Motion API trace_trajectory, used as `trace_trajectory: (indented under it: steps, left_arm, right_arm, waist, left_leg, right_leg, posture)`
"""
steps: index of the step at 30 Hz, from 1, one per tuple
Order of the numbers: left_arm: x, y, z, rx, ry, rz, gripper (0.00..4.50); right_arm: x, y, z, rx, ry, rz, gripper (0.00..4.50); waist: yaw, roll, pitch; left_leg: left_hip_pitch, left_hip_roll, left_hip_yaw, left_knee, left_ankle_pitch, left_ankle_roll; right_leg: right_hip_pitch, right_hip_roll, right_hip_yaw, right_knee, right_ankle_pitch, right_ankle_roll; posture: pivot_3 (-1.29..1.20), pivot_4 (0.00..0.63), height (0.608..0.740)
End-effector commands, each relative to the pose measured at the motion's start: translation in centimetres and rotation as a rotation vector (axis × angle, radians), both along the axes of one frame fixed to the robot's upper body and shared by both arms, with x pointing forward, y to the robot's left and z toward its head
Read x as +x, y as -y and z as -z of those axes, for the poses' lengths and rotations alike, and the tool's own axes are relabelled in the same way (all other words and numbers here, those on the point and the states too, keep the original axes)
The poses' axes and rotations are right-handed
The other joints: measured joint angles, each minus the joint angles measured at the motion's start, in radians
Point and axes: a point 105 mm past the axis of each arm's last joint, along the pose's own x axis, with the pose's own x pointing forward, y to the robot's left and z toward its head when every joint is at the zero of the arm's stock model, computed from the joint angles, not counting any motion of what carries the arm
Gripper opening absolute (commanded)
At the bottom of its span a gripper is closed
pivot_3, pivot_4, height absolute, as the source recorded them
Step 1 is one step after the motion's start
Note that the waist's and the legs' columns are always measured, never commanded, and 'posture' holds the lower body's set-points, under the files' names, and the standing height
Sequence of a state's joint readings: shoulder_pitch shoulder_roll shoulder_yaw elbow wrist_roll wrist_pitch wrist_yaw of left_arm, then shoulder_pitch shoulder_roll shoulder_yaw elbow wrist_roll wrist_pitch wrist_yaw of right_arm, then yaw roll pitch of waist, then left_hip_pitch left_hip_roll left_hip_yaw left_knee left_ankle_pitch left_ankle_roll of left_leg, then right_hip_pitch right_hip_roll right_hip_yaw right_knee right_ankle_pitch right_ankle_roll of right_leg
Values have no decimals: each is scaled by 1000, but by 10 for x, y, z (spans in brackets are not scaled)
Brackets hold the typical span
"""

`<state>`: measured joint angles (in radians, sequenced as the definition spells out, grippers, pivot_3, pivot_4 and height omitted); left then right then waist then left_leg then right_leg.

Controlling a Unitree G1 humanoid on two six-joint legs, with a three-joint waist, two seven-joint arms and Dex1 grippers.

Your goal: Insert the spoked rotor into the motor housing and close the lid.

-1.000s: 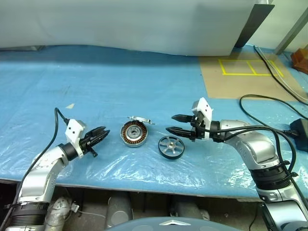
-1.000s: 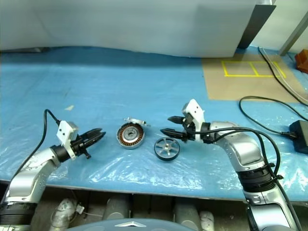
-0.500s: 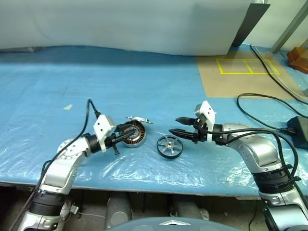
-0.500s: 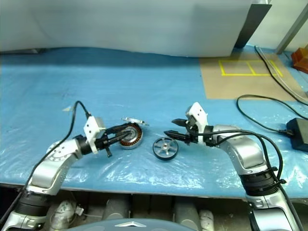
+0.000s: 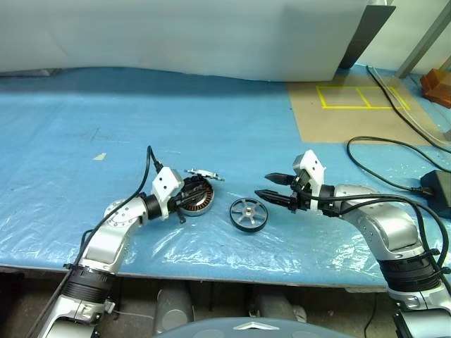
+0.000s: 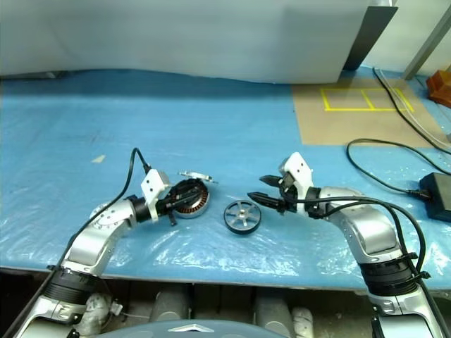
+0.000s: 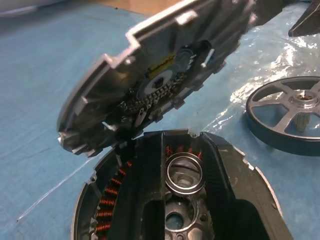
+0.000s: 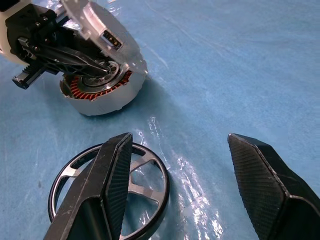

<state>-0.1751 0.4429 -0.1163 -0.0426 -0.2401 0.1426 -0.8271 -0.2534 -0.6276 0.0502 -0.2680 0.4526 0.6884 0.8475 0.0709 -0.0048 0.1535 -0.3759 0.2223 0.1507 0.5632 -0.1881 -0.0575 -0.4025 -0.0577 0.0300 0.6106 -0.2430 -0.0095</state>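
Note:
The motor housing point(image 5: 201, 203) sits on the blue table with its copper windings point(image 7: 106, 201) showing. The lid point(image 7: 150, 75) stands tilted over its far rim, inner face towards the cup. My left gripper point(image 5: 194, 193) reaches over the housing's open top, its two black fingers a little apart with the pale centre ring, metal hub and some copper windings seen between them. The spoked rotor point(image 5: 249, 214) lies flat just right of the housing. My right gripper point(image 5: 263, 184) hovers above and right of the rotor point(image 8: 145, 187), part open and empty.
Clear plastic film covers the blue table point(image 5: 106, 113). A brown board with yellow tape point(image 5: 352, 105) lies at the back right. Black cables point(image 5: 394, 148) and a black box point(image 5: 438, 191) lie at the right edge. The table's front edge runs close below the parts.
My left gripper has swung right from the bare table to the housing and now lies over its top. The right gripper has stayed open near the rotor.

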Motion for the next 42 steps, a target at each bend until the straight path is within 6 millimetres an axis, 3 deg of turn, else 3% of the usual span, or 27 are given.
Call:
trace_trajectory:
  steps: [1,11,23,30,37,42]
  left_arm:
    - [-5,-3,-5,31,19,15,686]
    - [-3,-2,0,29,41,-32,686]
    - [-1,-8,25,50,10,-66,686]
    - [-2,-3,28,35,-3,-59,686]
    - [0,-7,17,24,-1,-68,2976]
    - [-17,-6,-23,-81,0,13,2976]
  right_arm:
    - [-4,-1,-11,12,39,-16,3168]
    - [-3,-4,-12,1,41,-24,3168]
    - [-5,-8,-12,1,36,-36,3168]
    - [-5,-10,-12,2,35,-38,3168]
    - [-5,-11,-12,5,32,-41,3168]
    - [-7,-18,-22,28,54,-75,3168]
  waist:
    - [0,0,0]
    - [1,0,0]
    - [1,1,0]
    - [2,2,-1]
    - [1,2,-1]
    - [0,2,-1]
  left_leg:
    - [0,0,0,0,0,0]
    - [0,0,0,1,0,0]
    - [3,0,0,2,0,0]
    - [6,0,0,2,0,0]
    - [6,0,0,1,0,0]
    - [3,0,0,0,0,0]
  right_leg:
    - [0,0,0,0,0,0]
    - [0,0,0,1,0,0]
    - [3,0,0,2,0,0]
    - [6,-1,1,2,0,0]
    - [5,-1,1,1,0,0]
    - [2,0,0,1,0,0]
  posture:
    - [0,150,740]
    - [0,150,740]
    - [0,150,740]
    - [0,150,740]
    - [0,150,740]
    - [0,150,740]
